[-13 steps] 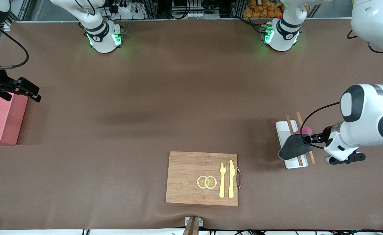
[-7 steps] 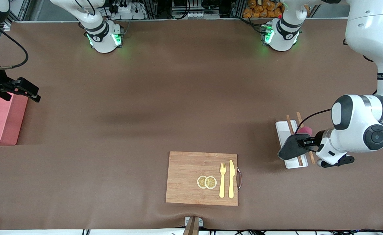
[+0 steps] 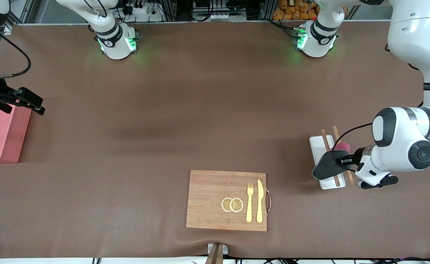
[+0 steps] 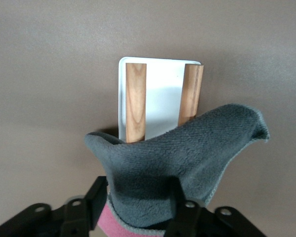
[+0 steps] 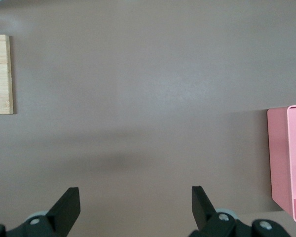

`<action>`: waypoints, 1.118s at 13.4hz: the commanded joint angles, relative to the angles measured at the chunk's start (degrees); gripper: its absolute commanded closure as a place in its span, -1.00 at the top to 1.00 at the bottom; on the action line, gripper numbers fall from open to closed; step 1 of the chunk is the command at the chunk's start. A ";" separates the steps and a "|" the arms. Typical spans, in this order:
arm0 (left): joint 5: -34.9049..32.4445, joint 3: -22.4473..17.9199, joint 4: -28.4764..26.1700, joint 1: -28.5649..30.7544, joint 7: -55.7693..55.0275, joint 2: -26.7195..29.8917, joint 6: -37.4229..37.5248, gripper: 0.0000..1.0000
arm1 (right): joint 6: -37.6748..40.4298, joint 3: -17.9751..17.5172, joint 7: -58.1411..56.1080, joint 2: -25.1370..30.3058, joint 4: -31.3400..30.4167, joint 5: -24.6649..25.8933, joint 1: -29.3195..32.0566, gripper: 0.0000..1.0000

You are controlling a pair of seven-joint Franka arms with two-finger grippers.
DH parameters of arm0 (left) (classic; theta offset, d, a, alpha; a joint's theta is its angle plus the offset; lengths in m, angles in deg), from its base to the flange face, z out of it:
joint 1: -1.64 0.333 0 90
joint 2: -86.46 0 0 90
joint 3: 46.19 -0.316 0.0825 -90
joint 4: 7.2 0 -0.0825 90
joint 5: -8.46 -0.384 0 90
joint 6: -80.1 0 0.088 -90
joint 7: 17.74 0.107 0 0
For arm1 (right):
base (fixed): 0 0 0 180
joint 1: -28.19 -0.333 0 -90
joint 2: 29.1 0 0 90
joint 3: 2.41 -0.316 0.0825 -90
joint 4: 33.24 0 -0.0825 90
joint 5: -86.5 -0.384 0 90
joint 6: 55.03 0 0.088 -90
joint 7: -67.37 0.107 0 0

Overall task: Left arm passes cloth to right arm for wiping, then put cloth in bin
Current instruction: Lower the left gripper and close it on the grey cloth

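My left gripper point(image 3: 343, 160) is closing on the cloth point(image 3: 328, 165), which lies over the white tray point(image 3: 318, 145) at the left arm's end of the table; the grey cloth hangs out over the tray's nearer half and hides it, along with the nearer parts of the two wooden chopsticks point(image 3: 325, 141) lying across the tray. In the left wrist view the fingers point(image 4: 180, 205) are closing on the cloth point(image 4: 187, 153) at its pink edge, and long stretches of the chopsticks point(image 4: 136, 98) and the far half of the tray point(image 4: 163, 94) show past the drooping fold; the fingertips themselves are buried in fabric. My right gripper point(image 3: 31, 103) waits over the table just beside the bin point(image 3: 0, 134), at the right arm's end; its fingers point(image 5: 66, 205) stand wide apart with nothing between them. The bin is cut off by the edge of the front view, and the right wrist view shows only one corner of it point(image 5: 286, 158), so its inside is hard to make out. The wooden cutting board point(image 3: 207, 201) lies near the front edge of the table with a fork point(image 3: 250, 201), a knife point(image 3: 259, 201) and two lemon slices point(image 3: 232, 204) on it. Between the tray and the bin the brown table point(image 3: 185, 117) runs open.
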 commanded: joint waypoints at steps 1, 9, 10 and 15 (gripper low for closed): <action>0.08 -0.06 0.49 -0.30 -0.89 0.10 0.00 -0.03 | 0.23 -0.43 0.17 -0.24 0.63 0.01 0.75 1.00; 0.08 -0.06 0.76 -0.57 -1.86 0.10 0.00 -0.48 | 0.06 -0.43 -0.01 -0.41 0.54 -0.08 1.54 1.00; 0.08 -0.06 0.67 -0.57 -1.86 0.10 0.00 -0.51 | 0.06 -0.43 -0.01 -0.41 0.46 -0.08 1.54 1.00; 0.00 -0.06 0.67 -0.57 -1.86 0.10 0.00 -0.80 | 0.06 -0.43 -0.10 -0.59 0.37 -0.08 1.54 1.00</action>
